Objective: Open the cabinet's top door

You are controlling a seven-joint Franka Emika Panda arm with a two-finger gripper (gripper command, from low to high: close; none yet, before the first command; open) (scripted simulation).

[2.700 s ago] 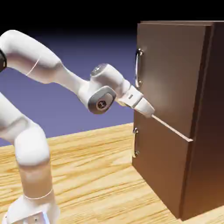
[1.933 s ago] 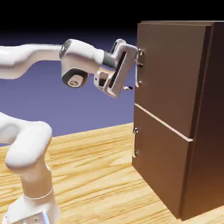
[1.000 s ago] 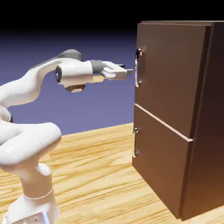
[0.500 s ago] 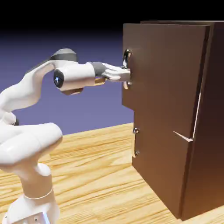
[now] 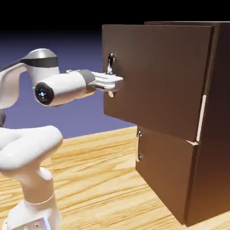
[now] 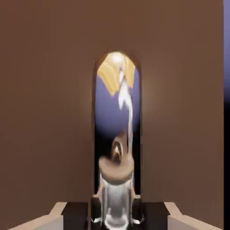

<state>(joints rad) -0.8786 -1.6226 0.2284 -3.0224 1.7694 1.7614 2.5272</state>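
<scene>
Claw (image 5: 112, 83) clamped on the handle (image 5: 111, 58) — ease the door (image 5: 159, 76) on round its hinge arc, grip firm, lower door (image 5: 164, 164) beneath left alone.

White, rounded arm segments (image 5: 31, 143); dark grey bands; a black disc with blue light.

From where I stand, the cabinet (image 5: 167, 157) is dark brown, and so is its top door (image 5: 157, 76), plain all over. The upper handle (image 5: 111, 63) and lower handle (image 5: 139, 146) are shiny silver. The worktop (image 5: 94, 175) is pale yellow wood with wavy, darker golden grain. The arm (image 5: 29, 146) is glossy white, banded dark grey, with a small blue light (image 5: 42, 94). Behind, the backdrop (image 5: 81, 121) runs blue-violet up into black.
</scene>
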